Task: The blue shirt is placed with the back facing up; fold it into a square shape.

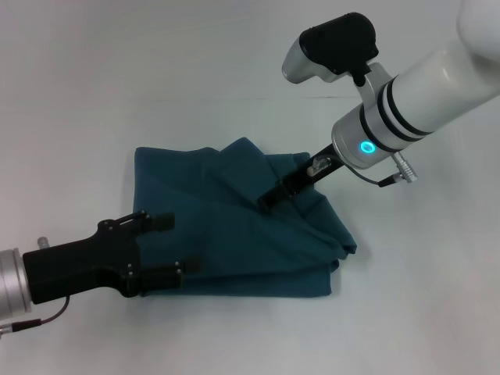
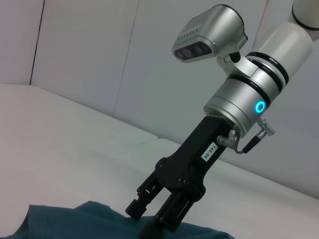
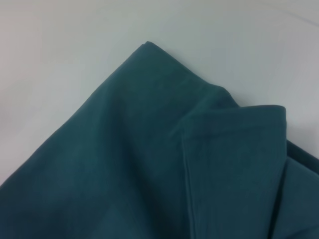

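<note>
Left hand (image 1: 174, 244), nearest the head camera, hovers with fingers spread wide at the near-left edge of the blue shirt (image 1: 226, 234), gripping nothing. The shirt lies bundled mid-surface (image 1: 94, 94). Right hand (image 1: 269, 199) is open at an upper fold, presumably to draw it over.

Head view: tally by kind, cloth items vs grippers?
Cloth items: 1, the blue shirt, partly folded on the white table.
Grippers: 2, left gripper open at the shirt's near-left edge, right gripper down on the shirt's middle.
Total: 3
</note>
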You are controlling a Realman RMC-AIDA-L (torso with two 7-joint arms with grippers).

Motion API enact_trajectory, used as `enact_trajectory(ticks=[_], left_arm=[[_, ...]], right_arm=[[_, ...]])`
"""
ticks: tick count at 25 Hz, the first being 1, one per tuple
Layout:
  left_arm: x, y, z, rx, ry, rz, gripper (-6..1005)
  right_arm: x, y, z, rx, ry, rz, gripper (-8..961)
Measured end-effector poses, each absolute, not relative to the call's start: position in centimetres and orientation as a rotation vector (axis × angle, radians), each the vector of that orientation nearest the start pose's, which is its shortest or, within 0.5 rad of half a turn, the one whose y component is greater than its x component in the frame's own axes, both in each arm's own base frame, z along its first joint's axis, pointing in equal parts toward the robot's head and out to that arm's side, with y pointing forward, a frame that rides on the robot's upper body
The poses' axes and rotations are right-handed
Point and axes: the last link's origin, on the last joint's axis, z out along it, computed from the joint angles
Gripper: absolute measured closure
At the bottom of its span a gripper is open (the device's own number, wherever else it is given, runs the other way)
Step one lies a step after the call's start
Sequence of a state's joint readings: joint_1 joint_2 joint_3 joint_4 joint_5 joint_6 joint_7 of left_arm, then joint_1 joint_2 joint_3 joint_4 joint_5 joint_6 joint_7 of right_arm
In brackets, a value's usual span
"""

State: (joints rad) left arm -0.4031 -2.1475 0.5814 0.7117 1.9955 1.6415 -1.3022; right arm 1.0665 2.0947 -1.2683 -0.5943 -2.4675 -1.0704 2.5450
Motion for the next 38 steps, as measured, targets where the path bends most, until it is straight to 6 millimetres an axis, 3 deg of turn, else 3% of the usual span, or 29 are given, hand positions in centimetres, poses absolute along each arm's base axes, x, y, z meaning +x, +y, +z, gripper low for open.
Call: enact_trajectory(ticks=[33,38], left_arm=[[-28.34,29.26,-0.22,-2.613,-0.661,-0.815,107],[-28.28,29.32,-0.15,-2.607,-0.659,-0.824,108]], right_arm=[[13.21,43.31,-8.39,-2.571,0.977,-0.285,178],[13.2,43.34,-8.36,-2.576,0.962,-0.292,351]])
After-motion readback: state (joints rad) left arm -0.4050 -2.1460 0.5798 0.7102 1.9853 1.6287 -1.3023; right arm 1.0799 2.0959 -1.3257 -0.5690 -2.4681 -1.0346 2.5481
